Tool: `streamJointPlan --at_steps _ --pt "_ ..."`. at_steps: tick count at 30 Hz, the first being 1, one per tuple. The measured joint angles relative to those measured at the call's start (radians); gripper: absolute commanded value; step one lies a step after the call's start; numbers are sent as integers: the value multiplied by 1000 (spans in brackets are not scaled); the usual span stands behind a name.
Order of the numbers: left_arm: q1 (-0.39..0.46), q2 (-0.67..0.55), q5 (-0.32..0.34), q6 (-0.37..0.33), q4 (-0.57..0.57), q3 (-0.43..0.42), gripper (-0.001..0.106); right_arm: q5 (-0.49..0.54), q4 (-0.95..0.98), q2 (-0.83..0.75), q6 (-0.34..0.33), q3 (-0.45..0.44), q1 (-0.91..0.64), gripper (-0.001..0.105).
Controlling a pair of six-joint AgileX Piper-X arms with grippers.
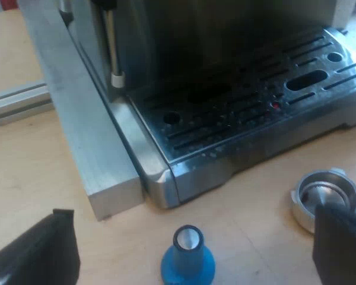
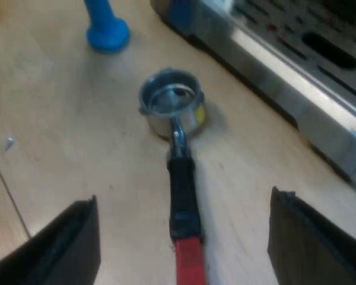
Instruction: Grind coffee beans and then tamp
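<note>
The metal holder (image 2: 171, 107) lies loose on the wooden table (image 2: 47, 130), near the front of the espresso machine (image 2: 296, 71). Its basket sits upright with the open side up, and its dark handle (image 2: 183, 190) points away from the basket toward my right wrist, finishing in the red end (image 2: 190, 264). My right gripper (image 2: 185, 199) is spread wide with nothing in it. The handle runs between its two fingers (image 2: 77, 243), and both stand well apart from it; I cannot tell how high over the handle they hang. The blue tamper (image 1: 188, 261) stands upright on the table, near the holder's basket and near the machine's drip tray (image 1: 255, 101). My left gripper (image 1: 196, 219) is likewise wide open and empty, hanging over the tamper, and one of its fingers partly covers the holder's basket.
</note>
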Motion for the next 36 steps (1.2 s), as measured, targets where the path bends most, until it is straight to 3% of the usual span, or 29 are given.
streamJointPlan --at_steps 7,16,19,22,29,36 --pt "-28 130 3 -1 0 0 81 51 -180 154 -4 0 171 62" --pt "-50 207 7 -3 -37 0 81 147 -321 320 -4 0 306 62" --pt "-110 251 7 -4 -53 -2 81 165 -382 374 1 0 332 68" --pt "-119 320 7 -4 -53 -2 81 194 -422 417 34 0 339 74" --pt "-119 461 -1 -17 -124 -2 81 204 -451 455 64 0 339 74" --pt "-119 642 -52 -24 -188 -2 81 206 -451 456 65 0 339 74"
